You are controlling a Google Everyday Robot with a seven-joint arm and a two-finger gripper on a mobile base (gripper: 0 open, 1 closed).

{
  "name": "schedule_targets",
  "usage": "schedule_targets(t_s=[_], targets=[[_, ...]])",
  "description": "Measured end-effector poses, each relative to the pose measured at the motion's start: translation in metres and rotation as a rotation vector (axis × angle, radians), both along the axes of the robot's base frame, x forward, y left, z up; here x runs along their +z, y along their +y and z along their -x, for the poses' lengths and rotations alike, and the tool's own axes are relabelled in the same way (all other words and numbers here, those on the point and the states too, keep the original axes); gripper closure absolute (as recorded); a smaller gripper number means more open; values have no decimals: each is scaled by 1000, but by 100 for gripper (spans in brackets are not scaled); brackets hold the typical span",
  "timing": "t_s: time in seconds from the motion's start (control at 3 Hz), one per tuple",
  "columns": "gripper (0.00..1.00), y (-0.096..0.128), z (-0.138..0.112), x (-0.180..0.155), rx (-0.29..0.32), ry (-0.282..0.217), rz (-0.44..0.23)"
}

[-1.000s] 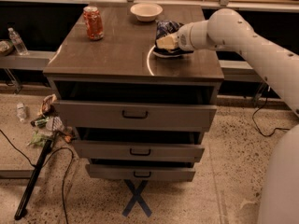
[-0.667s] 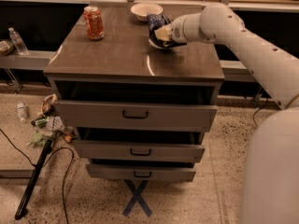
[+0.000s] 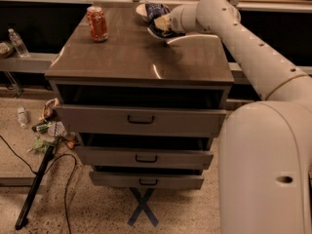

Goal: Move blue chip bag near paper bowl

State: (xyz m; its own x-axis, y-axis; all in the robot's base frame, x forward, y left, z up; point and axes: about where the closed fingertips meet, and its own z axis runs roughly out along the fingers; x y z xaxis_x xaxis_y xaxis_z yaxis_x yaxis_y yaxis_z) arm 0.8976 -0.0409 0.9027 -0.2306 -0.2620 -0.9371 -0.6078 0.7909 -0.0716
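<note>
White arm (image 3: 243,38) stretches over the brown surface (image 3: 131,57) to its back edge, hand (image 3: 163,23) clamped on the blue chip bag (image 3: 157,9), right against the paper bowl (image 3: 142,11), soda can (image 3: 97,23) further left.

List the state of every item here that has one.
tool: at the back of the cabinet top, against the blue chip bag
blue chip bag: crinkled, right beside the paper bowl
paper bowl: upright, partly hidden by the bag
soda can: upright, back left
top drawer: partly pulled out
middle drawer: partly pulled out
water bottle: upright
</note>
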Motion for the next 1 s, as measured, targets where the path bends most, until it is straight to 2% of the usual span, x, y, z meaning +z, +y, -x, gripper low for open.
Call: schedule_targets(t_s=[0.67,1.0], targets=[[38,16,-22,-4,7,0,-2],[7,14,-25,1,2,-9,-6]])
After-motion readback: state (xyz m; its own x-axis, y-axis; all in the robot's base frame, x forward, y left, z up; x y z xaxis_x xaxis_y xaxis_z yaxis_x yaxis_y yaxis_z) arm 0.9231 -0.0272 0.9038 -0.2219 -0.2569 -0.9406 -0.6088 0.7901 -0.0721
